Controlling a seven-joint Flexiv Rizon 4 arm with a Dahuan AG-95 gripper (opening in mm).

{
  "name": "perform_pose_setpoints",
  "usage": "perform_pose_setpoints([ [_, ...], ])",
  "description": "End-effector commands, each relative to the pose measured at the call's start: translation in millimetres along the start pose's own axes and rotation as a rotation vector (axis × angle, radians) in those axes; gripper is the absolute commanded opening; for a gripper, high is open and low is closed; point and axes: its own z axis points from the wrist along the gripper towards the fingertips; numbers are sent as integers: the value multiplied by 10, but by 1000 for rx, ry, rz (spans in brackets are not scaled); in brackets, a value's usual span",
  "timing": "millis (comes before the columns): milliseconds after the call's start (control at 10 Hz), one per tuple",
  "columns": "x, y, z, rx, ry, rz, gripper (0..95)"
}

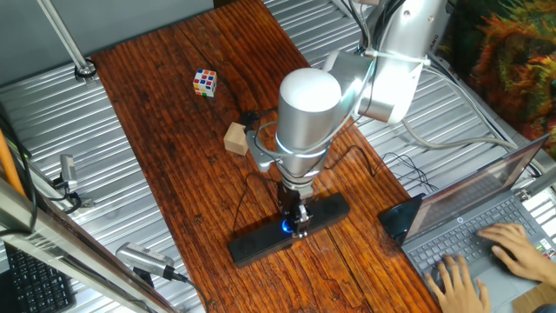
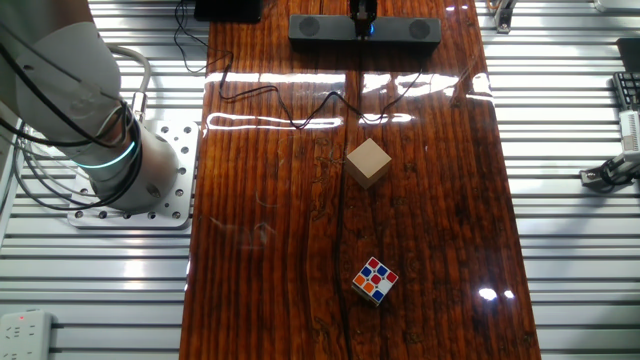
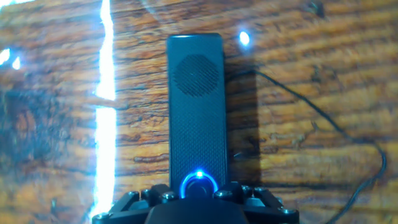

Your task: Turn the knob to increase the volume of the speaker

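My claw (image 1: 298, 228) sits low over the knob (image 3: 199, 184), directly beneath it at the speaker (image 3: 198, 106) centre, closure hidden from me; the small, stiff, likely smooth dial needs gripping across its rim.

- The arm (image 1: 308, 109) is silver-grey with thick rounded joints and a smooth domed cap.
- A thin glowing teal ring (image 2: 118, 155) circles one joint.
- Black cables (image 2: 40, 110) run along it.
- The gripper (image 1: 298, 222) looks black, with what seem small screws.
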Motion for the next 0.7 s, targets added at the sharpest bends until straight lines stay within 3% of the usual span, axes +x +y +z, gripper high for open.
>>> perform_pose_setpoints([
  [100, -9, 14, -26, 10, 23, -303, 570],
  [400, -16, 20, -35, -15, 31, -724, 570],
  [500, -17, 21, -36, -15, 32, -794, 570],
  [600, -18, 22, -37, -13, 34, -908, 380],
  [700, -19, 24, -36, 15, 51, -1003, 380],
])
